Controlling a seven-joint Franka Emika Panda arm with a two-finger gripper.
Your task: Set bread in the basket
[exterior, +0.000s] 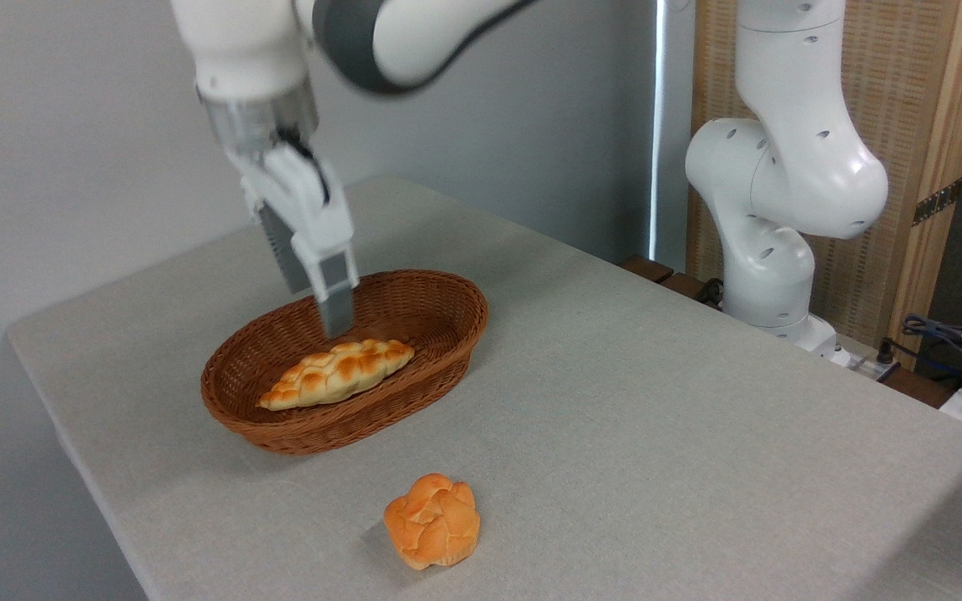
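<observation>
Bread [336, 372] in basket [448, 334], bun [433, 520] nearby

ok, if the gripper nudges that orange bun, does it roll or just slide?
The bun is lumpy with lobed segments, so it will likely slide or wobble rather than roll. It looks small and probably light, so the cloth-like table cover may drag at it.

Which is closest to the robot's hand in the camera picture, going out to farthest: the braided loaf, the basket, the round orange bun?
From the hand:
1. Braided loaf, just under the fingertips, lying in the basket.
2. Basket, around the loaf; its rim sits slightly farther out.
3. Round orange bun, on the table in front of the basket, clearly farthest.
</observation>
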